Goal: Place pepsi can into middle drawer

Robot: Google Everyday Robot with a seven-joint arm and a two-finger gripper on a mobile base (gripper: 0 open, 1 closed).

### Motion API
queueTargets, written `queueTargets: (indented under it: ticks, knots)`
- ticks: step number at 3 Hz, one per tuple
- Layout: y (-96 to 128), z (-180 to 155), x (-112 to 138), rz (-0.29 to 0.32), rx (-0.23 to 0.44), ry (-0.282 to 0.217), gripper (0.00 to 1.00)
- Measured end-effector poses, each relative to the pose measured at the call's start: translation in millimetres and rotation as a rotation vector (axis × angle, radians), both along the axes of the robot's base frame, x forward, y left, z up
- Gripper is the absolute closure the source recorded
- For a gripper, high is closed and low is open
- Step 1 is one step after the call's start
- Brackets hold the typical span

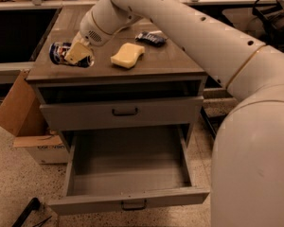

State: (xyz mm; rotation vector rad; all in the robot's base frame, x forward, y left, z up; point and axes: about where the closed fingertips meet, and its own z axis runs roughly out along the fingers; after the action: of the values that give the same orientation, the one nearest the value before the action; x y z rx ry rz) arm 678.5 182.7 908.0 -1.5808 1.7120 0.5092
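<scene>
The pepsi can (60, 52) is dark blue with white and red marks and is on its side at the left end of the cabinet top. My gripper (75, 54) is shut on it, with a tan finger (78, 52) across its right half. I cannot tell whether the can is lifted or rests on the top. The middle drawer (128, 171) is pulled wide open below. Its deep tray has nothing in it, and its small dark handle (134, 205) is at the front. The drawer front above it (123, 112) is shut.
A yellow sponge (128, 55) and a flat dark snack packet (151, 38) lie on the cabinet top (175, 63). A cardboard box (19, 108) leans on the floor at the left. My large white arm (246, 103) fills the right side. A black object (28, 211) lies on the floor.
</scene>
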Motion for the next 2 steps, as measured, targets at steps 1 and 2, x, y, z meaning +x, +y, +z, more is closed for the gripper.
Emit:
queueTargets:
  ticks: [1,2]
  knots:
    - [0,0,0,0.000,0.000,0.000,1.00]
    - [-3,-8,-19,-0.001,-0.018,0.006,1.00]
